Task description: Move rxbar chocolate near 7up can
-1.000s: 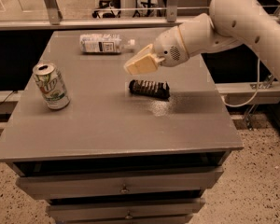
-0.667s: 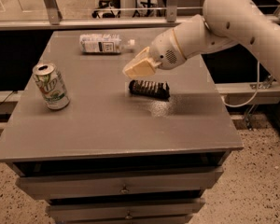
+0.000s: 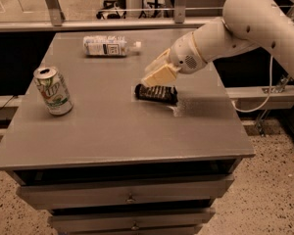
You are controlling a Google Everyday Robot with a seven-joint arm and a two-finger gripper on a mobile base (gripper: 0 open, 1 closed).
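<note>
The rxbar chocolate (image 3: 157, 93) is lying unmoved at mid-frame on the worktop (image 3: 112, 131), well apart from the 7up can (image 3: 52, 90) at left. The pincer (image 3: 157, 76) is sinking closer just above it, likely nearing a grasp. Its opening cannot be told.

A grey drawer cabinet (image 3: 112, 131) stands on speckled floor (image 3: 274, 199), metal railing (image 3: 180, 4) behind.

rxbar chocolate (image 3: 157, 93) dark, flat, lying mid-counter (image 3: 112, 131); 7up can (image 3: 53, 90) upright at left, well apart; end effector (image 3: 159, 75) just above bar
</note>
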